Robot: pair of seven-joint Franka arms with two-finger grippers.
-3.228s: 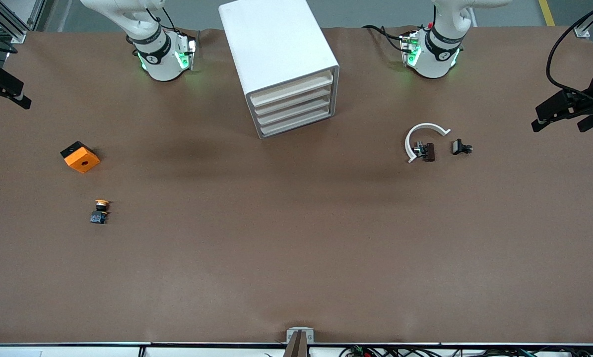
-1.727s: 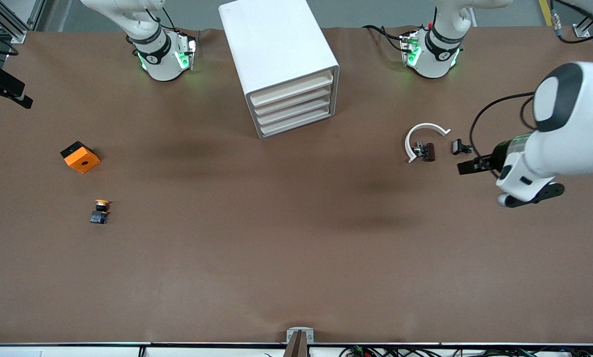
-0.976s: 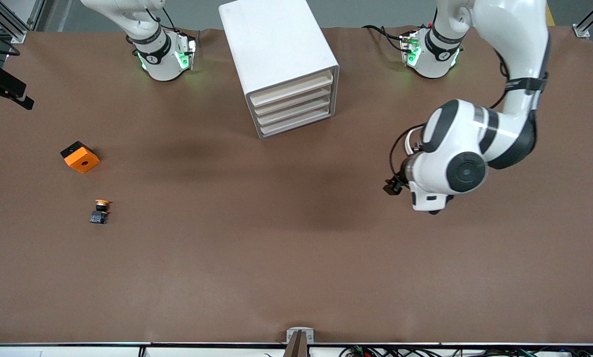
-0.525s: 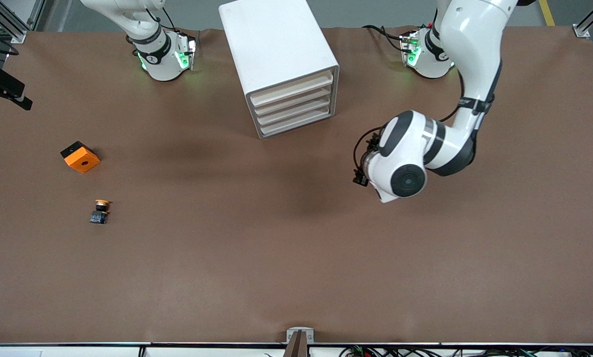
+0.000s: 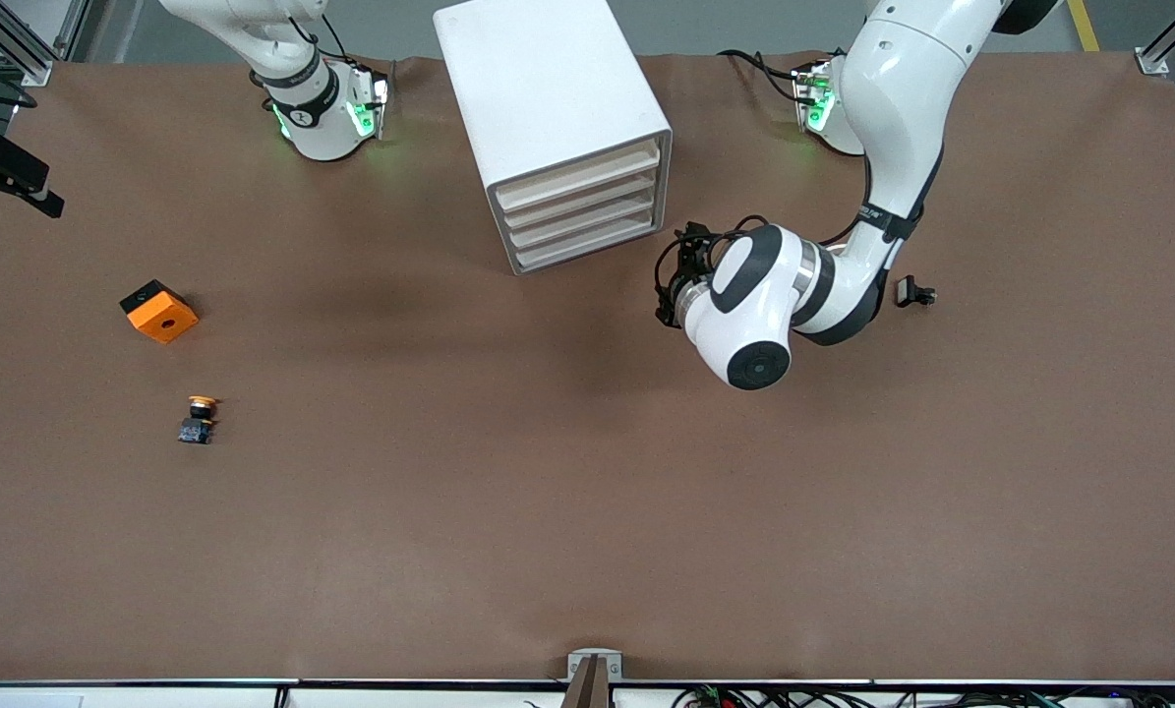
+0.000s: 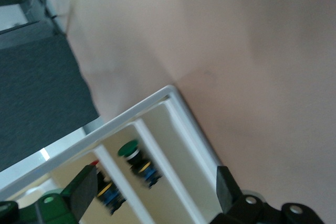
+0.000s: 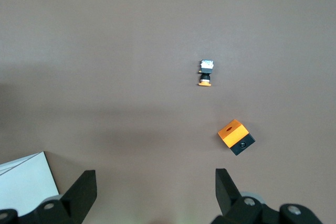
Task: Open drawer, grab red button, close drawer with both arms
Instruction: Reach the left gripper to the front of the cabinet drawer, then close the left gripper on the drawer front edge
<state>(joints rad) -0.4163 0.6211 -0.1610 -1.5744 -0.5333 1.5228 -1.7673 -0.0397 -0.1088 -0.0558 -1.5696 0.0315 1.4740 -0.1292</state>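
Left claw (image 5: pixel 668 285) wide open, empty, beside cabinet (image 5: pixel 558 128) front. Right claw (image 7: pixel 152 195) open, empty, waiting high over desk (image 5: pixel 548 472). Square up to drawer (image 5: pixel 579 175) before pulling.

A robotics lab is shown. Two white arm bases (image 5: pixel 322 108) with green status lights are bolted along the top of the frame on a counter (image 5: pixel 587 511) covered in brown sheeting. Aluminium framing (image 5: pixel 17 49) is seen at the upper left corner, and loose cabling (image 5: pixel 843 696) along the bottom edge.
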